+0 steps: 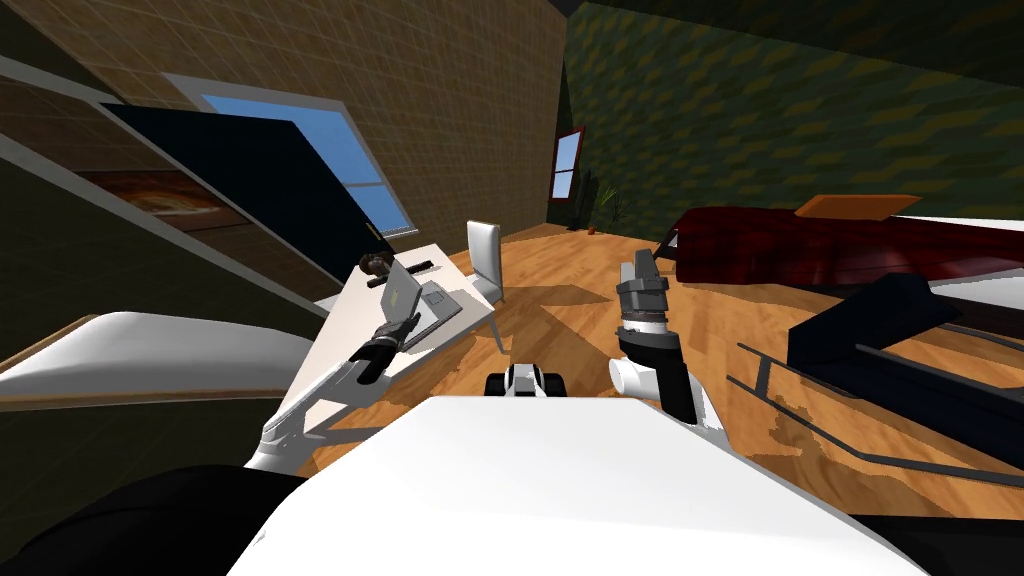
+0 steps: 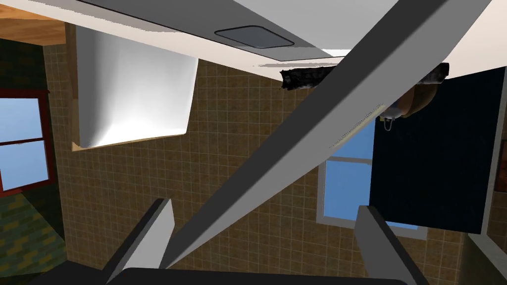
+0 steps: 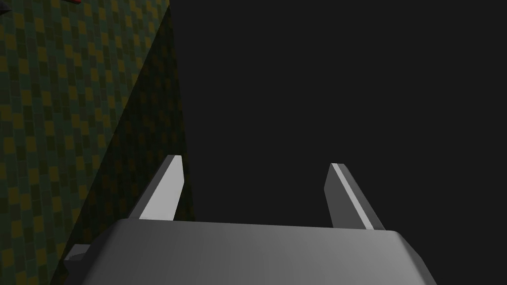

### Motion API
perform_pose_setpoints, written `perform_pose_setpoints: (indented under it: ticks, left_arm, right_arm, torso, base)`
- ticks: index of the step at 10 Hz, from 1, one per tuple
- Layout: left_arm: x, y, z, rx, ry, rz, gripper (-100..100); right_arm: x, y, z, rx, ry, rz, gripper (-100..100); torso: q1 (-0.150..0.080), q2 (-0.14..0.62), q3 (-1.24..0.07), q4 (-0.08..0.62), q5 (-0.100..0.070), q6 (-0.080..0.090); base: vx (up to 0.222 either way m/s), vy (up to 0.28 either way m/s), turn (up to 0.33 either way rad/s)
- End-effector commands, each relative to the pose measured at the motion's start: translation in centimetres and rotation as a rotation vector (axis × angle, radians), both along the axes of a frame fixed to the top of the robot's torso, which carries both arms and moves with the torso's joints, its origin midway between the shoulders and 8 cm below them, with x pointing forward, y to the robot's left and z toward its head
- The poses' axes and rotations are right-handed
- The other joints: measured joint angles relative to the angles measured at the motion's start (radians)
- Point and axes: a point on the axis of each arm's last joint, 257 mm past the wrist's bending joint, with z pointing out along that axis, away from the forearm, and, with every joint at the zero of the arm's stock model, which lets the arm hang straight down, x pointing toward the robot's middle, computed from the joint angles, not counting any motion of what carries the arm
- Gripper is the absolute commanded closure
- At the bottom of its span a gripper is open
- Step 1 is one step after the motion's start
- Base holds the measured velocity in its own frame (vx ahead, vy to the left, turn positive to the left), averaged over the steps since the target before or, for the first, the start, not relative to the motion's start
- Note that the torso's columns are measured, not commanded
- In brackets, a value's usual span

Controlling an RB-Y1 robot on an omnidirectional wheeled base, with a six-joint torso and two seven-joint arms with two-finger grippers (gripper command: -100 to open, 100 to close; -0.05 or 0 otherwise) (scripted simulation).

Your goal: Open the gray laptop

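Note:
The gray laptop (image 1: 418, 298) lies on a white desk (image 1: 335, 335) to my left, its lid (image 1: 400, 288) raised part way. My left gripper (image 1: 400, 328) is at the laptop's near edge. In the left wrist view the lid (image 2: 322, 114) runs slantwise between the open fingers (image 2: 159, 222), its free end close to the gripper body; neither finger presses it. Beyond it are the laptop base and trackpad (image 2: 252, 37). My right gripper (image 3: 255, 190) stands open and holds nothing, raised over the floor at the right (image 1: 640, 268).
A white chair (image 1: 485, 255) stands at the desk's far side. A brown round object (image 1: 375, 265) and a dark bar (image 1: 415, 267) lie on the desk behind the laptop. A dark red sofa (image 1: 800, 250) and dark furniture (image 1: 900, 330) stand to the right.

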Motion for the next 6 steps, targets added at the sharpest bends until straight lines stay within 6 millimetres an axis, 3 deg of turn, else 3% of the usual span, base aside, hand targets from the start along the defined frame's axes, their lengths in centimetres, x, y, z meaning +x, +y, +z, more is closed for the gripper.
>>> perform_pose_setpoints:
  ticks: [1,6]
  left_arm:
    - [0.0,0.0,0.0,0.0,0.0,0.0,100]
    - [-3.3,1.2,-2.0,0.127,0.155,0.003,100]
  right_arm:
    - [0.0,0.0,0.0,0.0,0.0,0.0,0]
    - [0.0,0.0,0.0,0.0,0.0,0.0,0]
  torso:
    - [0.0,-0.002,-0.001,-0.001,0.0,0.0]
    - [-0.001,-0.005,-0.003,-0.002,0.0,0.0]
  base:
    - [0.0,0.0,0.0]
    - [0.1,-0.058,-0.006]
